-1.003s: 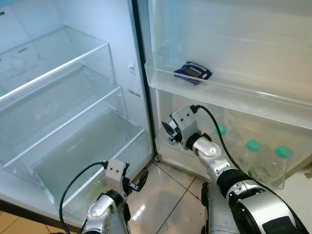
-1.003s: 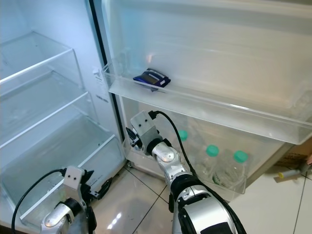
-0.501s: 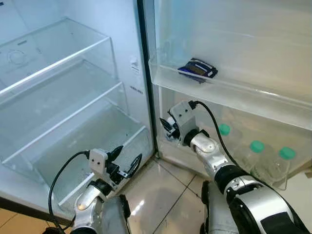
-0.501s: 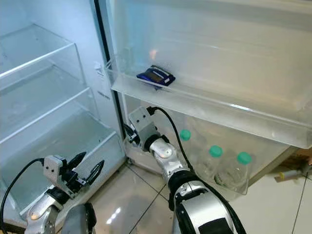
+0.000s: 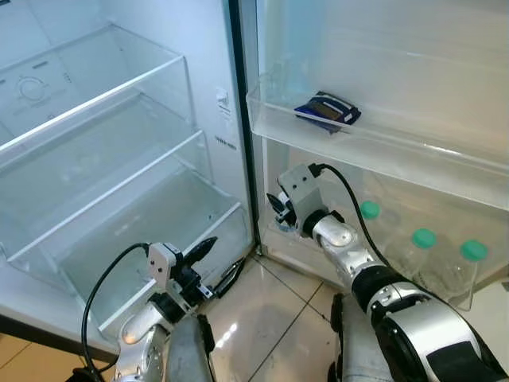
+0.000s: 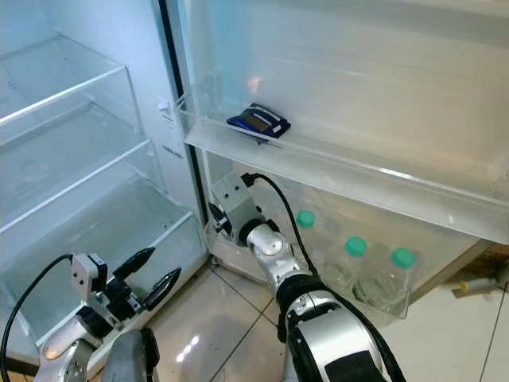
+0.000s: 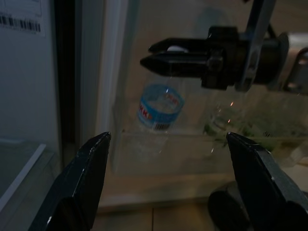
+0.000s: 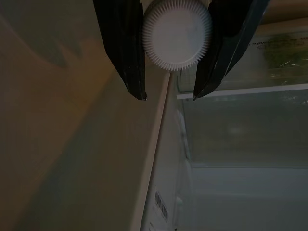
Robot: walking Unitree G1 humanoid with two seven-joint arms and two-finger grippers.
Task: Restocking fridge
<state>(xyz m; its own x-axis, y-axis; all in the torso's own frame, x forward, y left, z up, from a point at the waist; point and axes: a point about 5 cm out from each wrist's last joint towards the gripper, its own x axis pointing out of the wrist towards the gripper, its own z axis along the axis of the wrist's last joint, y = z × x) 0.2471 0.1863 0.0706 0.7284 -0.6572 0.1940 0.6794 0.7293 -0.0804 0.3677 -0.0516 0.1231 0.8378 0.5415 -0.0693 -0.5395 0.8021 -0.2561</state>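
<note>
A white-capped bottle (image 8: 177, 34) is clamped at its cap between the fingers of the right gripper (image 5: 278, 213), upright at the hinge-side end of the lower door bin (image 5: 296, 247), while the left gripper (image 6: 151, 273), fingers spread and empty, is held low beside it.

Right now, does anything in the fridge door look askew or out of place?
The dark blue packet lies flat and skewed at the hinge end of the upper door shelf. Below, the green-capped bottles stand upright in the lower door bin. Nothing looks spilled or damaged.
</note>
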